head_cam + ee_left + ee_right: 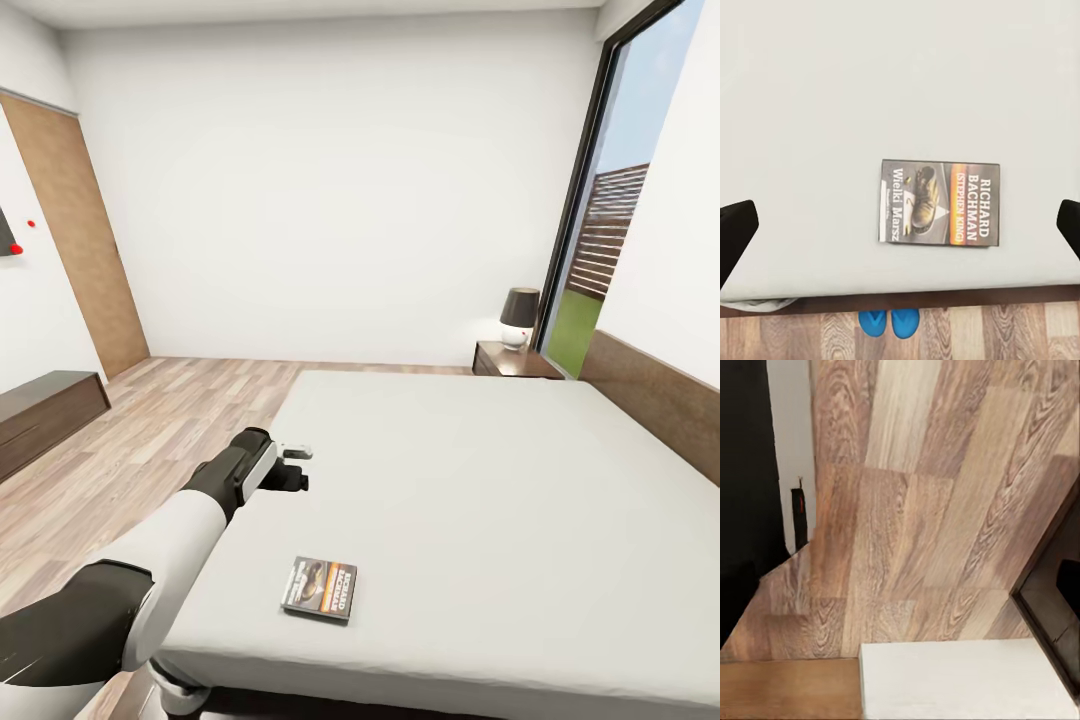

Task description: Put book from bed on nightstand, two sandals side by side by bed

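The book (pixel 320 588) lies flat on the bed (pixel 480 470), close to the near edge and cover up, its orange band and white lettering legible from the left wrist camera (pixel 940 202). It looks thin, light and somewhat floppy, and it sits flush on a soft mattress, so there is little to get under; my judgement is that the free edge nearest the mattress side is the place to pinch, or else nudge it past the edge first (a flat cover may slide rather than lift). Just below that edge, 2 blue sandals (pixel 889 322) rest on the plank floor, side by side with a small gap between them.

The left gripper (pixel 292 466) hovers above the mattress beyond the book, arm reaching forward from the shoulder, fingers spread wide with nothing between them. The right gripper's opening I cannot tell. Farther off, the nightstand (pixel 514 361) stands at the headboard corner, carrying a lamp (pixel 518 316).
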`<state>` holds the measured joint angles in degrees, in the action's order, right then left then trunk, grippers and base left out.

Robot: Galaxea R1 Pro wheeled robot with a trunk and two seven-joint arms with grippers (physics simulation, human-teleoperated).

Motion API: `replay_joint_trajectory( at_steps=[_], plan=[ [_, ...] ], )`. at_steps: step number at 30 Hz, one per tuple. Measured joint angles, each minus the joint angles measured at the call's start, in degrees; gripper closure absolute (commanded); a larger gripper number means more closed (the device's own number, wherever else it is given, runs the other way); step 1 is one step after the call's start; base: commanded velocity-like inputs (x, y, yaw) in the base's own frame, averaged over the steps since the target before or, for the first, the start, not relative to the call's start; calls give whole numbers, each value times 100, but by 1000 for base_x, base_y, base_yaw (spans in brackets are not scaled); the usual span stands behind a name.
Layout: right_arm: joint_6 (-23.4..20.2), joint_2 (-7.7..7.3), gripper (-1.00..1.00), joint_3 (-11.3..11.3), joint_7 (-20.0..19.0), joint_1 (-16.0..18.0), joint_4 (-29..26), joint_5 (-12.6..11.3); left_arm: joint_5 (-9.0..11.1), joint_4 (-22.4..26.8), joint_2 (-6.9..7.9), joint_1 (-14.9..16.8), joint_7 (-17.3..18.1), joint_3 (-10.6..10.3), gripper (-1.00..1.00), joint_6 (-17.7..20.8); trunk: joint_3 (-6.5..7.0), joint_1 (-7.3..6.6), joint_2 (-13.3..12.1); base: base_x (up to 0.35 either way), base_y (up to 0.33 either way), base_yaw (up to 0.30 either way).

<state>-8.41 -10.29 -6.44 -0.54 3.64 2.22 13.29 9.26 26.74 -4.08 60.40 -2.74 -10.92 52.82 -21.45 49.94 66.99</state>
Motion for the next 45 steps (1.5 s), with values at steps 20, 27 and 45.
replay_joint_trajectory(
  at_steps=[20,27,45],
  plan=[
    [-366,-170,-100,25,14,-593,14,12,5,-23,8,-5,2,1,-100,-10,-199,241,441,0,0,0],
    [-346,-151,-100,32,11,-825,16,16,9,-16,2,-5,-3,1,-100,-11,-289,351,643,0,0,0],
    [-316,-113,-100,44,-6,-933,6,32,-10,-7,7,-13,-22,1,-100,-283,-319,351,643,0,0,0]
  ],
)
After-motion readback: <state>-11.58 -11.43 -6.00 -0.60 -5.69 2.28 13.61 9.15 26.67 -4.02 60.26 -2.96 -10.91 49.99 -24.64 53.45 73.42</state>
